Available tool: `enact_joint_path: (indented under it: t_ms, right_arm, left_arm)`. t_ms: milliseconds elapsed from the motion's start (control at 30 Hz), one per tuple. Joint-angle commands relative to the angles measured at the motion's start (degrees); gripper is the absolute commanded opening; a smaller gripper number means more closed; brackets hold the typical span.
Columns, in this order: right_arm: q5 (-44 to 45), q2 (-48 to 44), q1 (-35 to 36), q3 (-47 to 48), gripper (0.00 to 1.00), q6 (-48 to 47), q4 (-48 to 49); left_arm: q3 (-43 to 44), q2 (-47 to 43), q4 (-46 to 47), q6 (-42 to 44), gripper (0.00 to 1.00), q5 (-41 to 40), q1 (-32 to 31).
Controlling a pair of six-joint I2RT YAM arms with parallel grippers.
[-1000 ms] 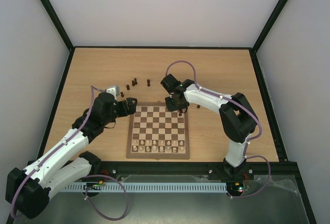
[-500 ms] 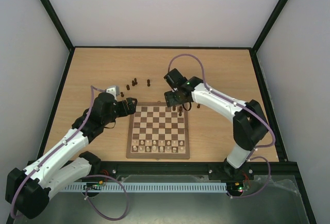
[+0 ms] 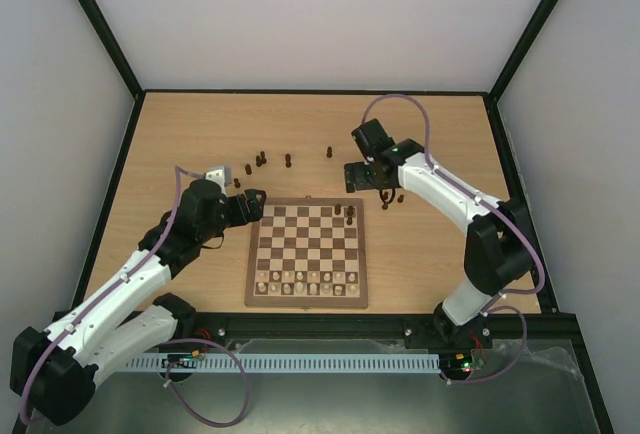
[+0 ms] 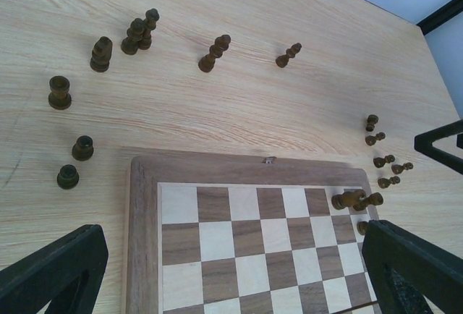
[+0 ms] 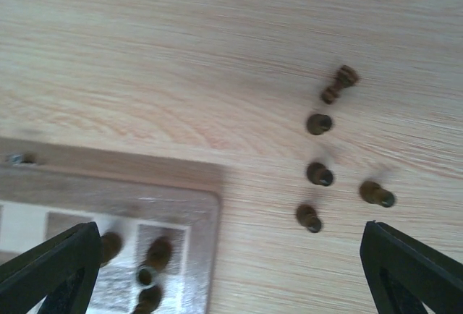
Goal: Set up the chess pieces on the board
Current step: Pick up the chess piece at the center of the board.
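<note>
With right fingers (image 5: 51,270) spread and empty, hovers over loose chess pieces (image 5: 319,174) at 2 o'clock off the board (image 4: 145,242); next, likely lowering to pinch one.

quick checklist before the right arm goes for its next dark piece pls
1. Right gripper open and empty: ok.
2. Left gripper open, at the board's far left corner, apart from the right gripper: ok.
3. Loose dark pieces in the right wrist view: ok, five on the table beside the board.
4. Those five upright for a grasp: cannot tell, blurred.
5. On-board dark pieces standing inside their squares: cannot tell.
</note>
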Motion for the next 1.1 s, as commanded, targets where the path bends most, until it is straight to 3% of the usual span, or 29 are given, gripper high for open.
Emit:
enact_joint_path:
  t_ms: [0,133,400,567,933,1067]
  right_arm:
    - [0.6,0.7,-3.7,-1.5,0.99,0.0,-1.6]
    - [-0.2,2.3,-6.4,-1.8,1.0,0.2,-1.4]
    - [-0.5,7.9,-7.8,-1.5,0.7,0.4,-1.3]
    - [1.0,10.9,-7.9,-1.0,0.6,0.6,-1.8]
    - [-2.1,12.7,-9.7,-1.1,0.46,0.1,-0.9]
    - [-2.7,13.2,-10.4,-1.0,0.45,0.1,-0.9]
  left_arm:
    - [-0.9,0.1,0.8,0.0,1.0,0.6,-0.3]
    - [-0.9,0.1,0.8,0.1,1.0,0.6,-0.3]
    - [-0.9,0.4,0.8,0.2,1.0,0.5,-0.3]
    - [-1.0,0.3,0.7,0.4,1.0,0.4,-0.3]
    - [-1.2,0.4,0.9,0.7,1.0,0.5,-0.3]
    - [-1.2,0.4,1.0,0.7,0.99,0.7,-0.3]
